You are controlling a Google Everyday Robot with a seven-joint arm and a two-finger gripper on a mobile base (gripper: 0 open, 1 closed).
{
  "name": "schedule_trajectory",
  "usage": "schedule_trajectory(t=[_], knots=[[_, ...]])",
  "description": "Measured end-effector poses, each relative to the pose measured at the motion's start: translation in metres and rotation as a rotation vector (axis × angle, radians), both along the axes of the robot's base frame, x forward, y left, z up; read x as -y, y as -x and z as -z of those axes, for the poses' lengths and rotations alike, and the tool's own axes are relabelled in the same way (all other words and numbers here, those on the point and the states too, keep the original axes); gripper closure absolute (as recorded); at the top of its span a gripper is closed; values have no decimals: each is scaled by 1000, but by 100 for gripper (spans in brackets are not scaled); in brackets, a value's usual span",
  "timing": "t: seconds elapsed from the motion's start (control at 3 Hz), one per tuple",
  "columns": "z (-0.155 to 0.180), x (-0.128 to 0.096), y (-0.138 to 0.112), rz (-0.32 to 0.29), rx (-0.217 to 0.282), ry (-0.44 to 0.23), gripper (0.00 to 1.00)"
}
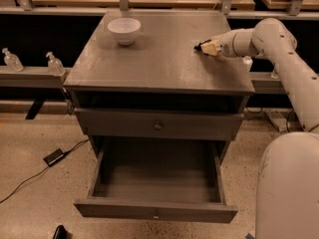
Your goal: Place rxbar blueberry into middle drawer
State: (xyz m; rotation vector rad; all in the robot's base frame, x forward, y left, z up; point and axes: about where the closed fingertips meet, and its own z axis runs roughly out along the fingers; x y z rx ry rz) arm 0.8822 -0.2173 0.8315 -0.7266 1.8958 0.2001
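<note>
My gripper (205, 48) is low over the right back part of the grey cabinet top (159, 59), reaching in from the right. A small dark piece, the rxbar blueberry (198, 47), shows at its tip, and the gripper looks shut on it. The middle drawer (154, 214), the lowest one, is pulled wide open below the front of the cabinet. Its deep box shows nothing inside.
A white bowl (124, 30) stands at the back left of the cabinet top. The knobbed drawer above (157, 126) is closed. Two small bottles (54, 62) stand on a ledge at the left. A black adapter and cable (54, 157) lie on the floor. My white base (289, 188) fills the lower right.
</note>
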Motion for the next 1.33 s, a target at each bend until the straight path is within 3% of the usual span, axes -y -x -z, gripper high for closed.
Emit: schedule_trajectory(t=[0.33,0.67,1.0,1.33], knots=[[0,0,0,0,0,0,100],[-36,-15,11,-58,82,26,100],[-144,-55,64,-203,314,61,100],[-192,-76,102,-276,424,85,100]])
